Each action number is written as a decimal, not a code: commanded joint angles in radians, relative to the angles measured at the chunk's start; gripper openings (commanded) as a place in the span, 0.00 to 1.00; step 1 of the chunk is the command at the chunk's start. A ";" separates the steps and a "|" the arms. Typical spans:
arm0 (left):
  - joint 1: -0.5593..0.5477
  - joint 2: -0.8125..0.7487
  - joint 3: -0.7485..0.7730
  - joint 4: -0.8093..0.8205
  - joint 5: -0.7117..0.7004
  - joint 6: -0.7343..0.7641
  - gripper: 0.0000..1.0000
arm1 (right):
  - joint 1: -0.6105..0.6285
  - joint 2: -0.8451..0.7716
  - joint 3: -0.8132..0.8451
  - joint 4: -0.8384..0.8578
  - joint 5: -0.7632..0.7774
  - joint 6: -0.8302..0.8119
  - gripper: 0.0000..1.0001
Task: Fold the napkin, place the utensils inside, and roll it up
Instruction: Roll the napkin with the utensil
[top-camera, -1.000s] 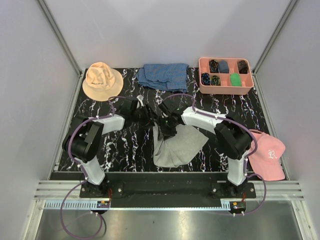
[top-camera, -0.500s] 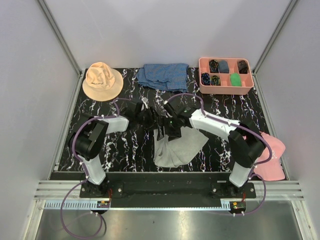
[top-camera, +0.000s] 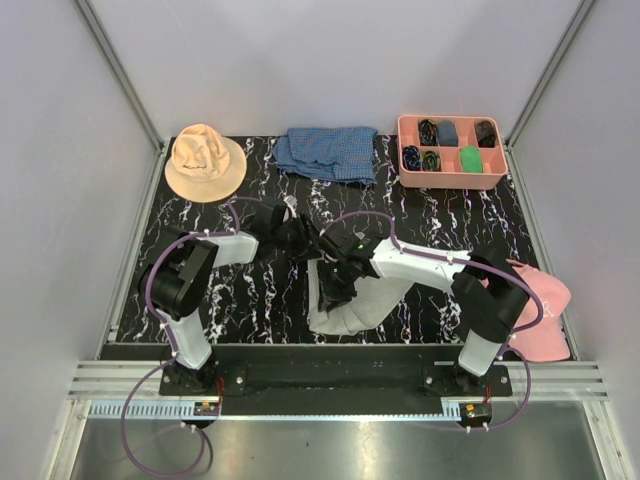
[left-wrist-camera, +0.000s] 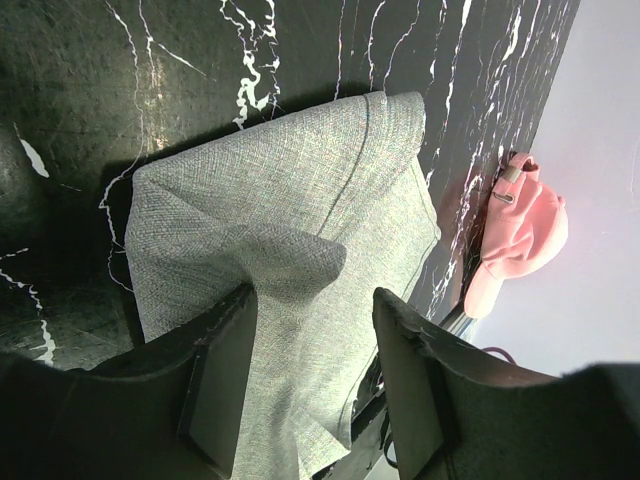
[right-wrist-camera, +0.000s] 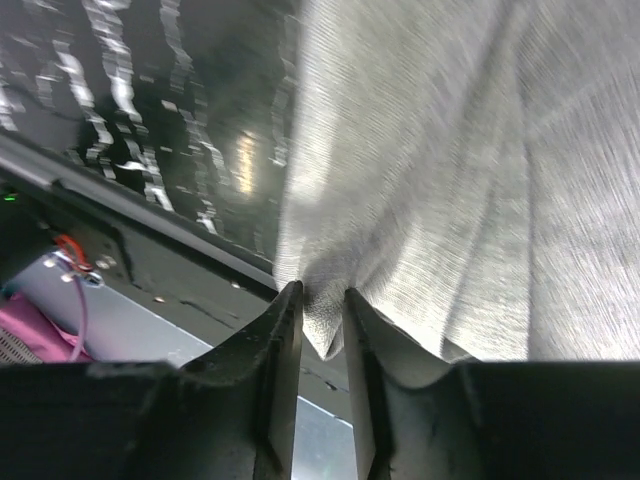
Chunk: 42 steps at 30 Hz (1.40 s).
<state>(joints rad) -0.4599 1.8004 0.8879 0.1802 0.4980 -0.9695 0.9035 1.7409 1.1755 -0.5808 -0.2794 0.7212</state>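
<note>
Arms both bend inward and meet over the middle of the table (top-camera: 270, 300). The left gripper (left-wrist-camera: 315, 295) hangs over the napkin (left-wrist-camera: 300, 180) with its fingers well apart and a raised ridge of cloth running up between them; I cannot tell whether they hold it. The right gripper (right-wrist-camera: 322, 295) points down at the napkin's left side, its jaws clenched on a pinch of the cloth's edge. The napkin lies rumpled and partly folded near the table's front edge, between the two arms. At the far right, a pink tray (top-camera: 450, 181) holds small dark items and one green item (top-camera: 470, 158) in separate compartments.
</note>
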 joint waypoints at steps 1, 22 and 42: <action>-0.006 -0.003 0.026 0.021 0.020 0.006 0.54 | 0.009 -0.037 -0.040 0.001 -0.027 0.035 0.29; 0.021 -0.154 0.128 -0.258 -0.101 0.155 0.74 | 0.015 0.040 -0.074 0.004 0.009 0.040 0.28; 0.024 -0.233 -0.343 0.146 0.008 -0.043 0.63 | 0.015 0.054 -0.070 -0.004 0.002 0.041 0.29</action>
<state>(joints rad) -0.4297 1.5368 0.5816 0.1482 0.4381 -0.9421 0.9100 1.7958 1.1019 -0.5797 -0.2790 0.7506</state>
